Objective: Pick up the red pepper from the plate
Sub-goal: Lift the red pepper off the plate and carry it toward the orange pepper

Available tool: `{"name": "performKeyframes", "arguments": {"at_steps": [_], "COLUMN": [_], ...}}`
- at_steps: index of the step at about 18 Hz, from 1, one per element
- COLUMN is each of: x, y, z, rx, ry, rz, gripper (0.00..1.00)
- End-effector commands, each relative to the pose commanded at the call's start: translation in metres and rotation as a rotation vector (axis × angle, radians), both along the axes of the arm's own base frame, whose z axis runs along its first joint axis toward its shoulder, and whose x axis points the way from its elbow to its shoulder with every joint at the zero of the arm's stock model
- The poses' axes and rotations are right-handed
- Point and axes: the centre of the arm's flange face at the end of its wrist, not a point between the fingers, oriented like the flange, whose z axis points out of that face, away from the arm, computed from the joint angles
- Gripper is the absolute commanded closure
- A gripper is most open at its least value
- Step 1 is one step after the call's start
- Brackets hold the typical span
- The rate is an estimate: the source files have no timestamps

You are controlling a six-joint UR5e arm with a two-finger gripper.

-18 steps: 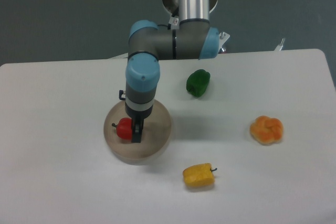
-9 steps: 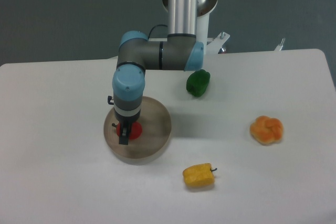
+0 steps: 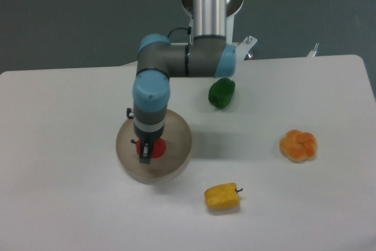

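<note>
The red pepper (image 3: 157, 147) is over the middle of the round beige-grey plate (image 3: 180, 135), mostly hidden behind my gripper. My gripper (image 3: 145, 153) points straight down over the plate, its dark fingers closed around the pepper. Only the pepper's right side and a sliver on the left show. I cannot tell whether the pepper rests on the plate or hangs just above it.
A green pepper (image 3: 221, 92) lies behind and to the right of the plate. A yellow pepper (image 3: 222, 197) lies in front of it to the right. An orange pepper (image 3: 298, 145) sits at the right of the white table (image 3: 64, 121).
My gripper went from beside the pepper to over it and closed on it. Gripper and pepper have since shifted slightly right together, towards the plate's middle.
</note>
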Motion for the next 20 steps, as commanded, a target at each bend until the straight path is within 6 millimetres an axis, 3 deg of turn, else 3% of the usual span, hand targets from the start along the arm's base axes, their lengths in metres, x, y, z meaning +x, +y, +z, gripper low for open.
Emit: {"name": "performKeyframes", "arguments": {"at_steps": [1,3,5,10,14,16,17,20], "x": [-0.018,-0.033,-0.065,-0.12,-0.153,-0.17,-0.181,-0.187], "y": [-0.02,-0.038,-0.067,-0.109,-0.125,-0.121,-0.117,-0.118], "z": [0.018,0.035,0.048,0.066,0.064,0.05,0.056,0.056], "rx": [-0.004,-0.016,-0.049,-0.139,-0.181,-0.196,-0.193,-0.206], "ry": [-0.004,-0.014,-0.044,-0.065,-0.02,-0.024,-0.005,0.018], "rz": [0.035,0.08,0.15,0.25,0.296,0.308,0.31,0.303], "gripper": [0.71,0.73,0.75,0.76,0.76,0.76,0.76,0.75]}}
